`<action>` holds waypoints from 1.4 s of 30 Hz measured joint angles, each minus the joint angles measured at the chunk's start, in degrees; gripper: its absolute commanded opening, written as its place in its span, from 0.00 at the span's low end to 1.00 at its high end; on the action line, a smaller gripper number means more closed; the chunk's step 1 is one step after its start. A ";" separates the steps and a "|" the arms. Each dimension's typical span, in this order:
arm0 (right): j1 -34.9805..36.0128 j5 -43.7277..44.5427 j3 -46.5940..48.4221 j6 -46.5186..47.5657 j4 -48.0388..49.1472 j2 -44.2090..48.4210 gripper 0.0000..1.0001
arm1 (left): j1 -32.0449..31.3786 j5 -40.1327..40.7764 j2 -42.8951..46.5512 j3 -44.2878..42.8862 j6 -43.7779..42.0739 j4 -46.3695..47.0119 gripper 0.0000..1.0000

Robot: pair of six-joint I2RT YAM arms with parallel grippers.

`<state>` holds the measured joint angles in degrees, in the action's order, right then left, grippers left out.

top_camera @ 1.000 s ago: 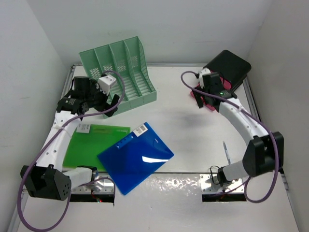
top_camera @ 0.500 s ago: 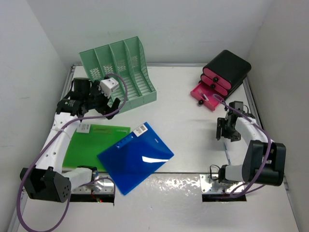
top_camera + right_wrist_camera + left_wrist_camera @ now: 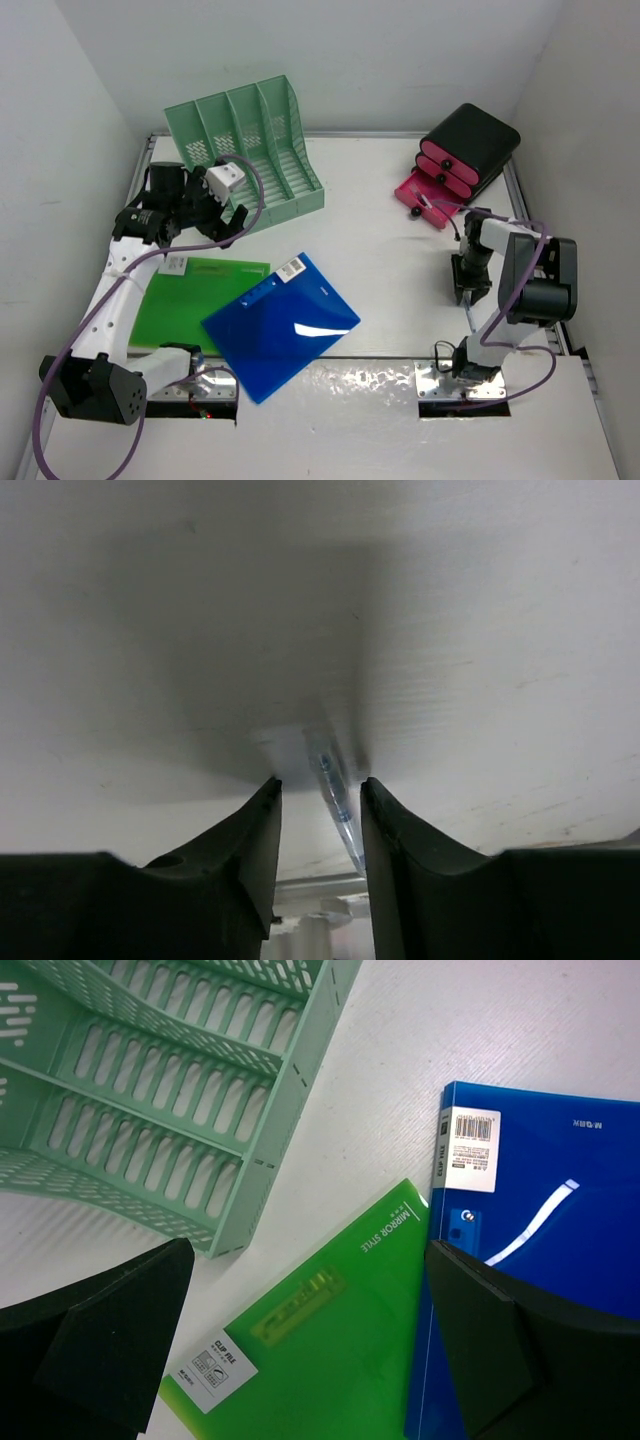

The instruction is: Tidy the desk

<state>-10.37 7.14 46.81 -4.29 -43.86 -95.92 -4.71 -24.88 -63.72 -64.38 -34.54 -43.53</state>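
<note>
White bench (image 3: 370, 230) fills the cell. Right hand (image 3: 320, 782), near right, sits low over it, fingers narrowly parted astride a clear pen (image 3: 336, 802), not yet pinching; evidently set for pickup. Left hand (image 3: 307, 1250) hangs spread wide over green folder (image 3: 320, 1340) at left, empty.

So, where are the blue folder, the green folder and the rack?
blue folder (image 3: 272, 335): top view, middle of its cover.
green folder (image 3: 185, 300): top view, uncovered left part.
rack (image 3: 275, 150): top view, slotted dividers.
</note>
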 measured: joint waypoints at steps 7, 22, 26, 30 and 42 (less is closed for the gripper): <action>0.02 2.73 0.66 0.57 -2.58 -1.97 0.00 | 0.59 -0.02 0.00 0.00 -0.17 -0.02 1.00; 14.23 5.22 -5.11 1.22 8.07 22.43 0.00 | 1.07 0.44 -0.15 -0.09 -0.09 0.00 1.00; 23.89 4.87 -2.32 2.86 10.23 25.81 0.00 | 1.07 0.87 -0.87 -0.63 0.20 0.07 1.00; 27.43 7.91 6.32 6.82 15.78 23.23 0.00 | 1.09 1.68 -1.36 -0.98 0.42 0.07 1.00; 27.52 24.06 25.14 30.47 41.94 -8.83 0.00 | 1.27 5.49 -4.37 -5.60 0.57 -1.49 1.00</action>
<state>17.15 31.20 71.94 26.17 -1.91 -104.75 -3.44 -19.40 -68.10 -69.97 -33.98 -45.01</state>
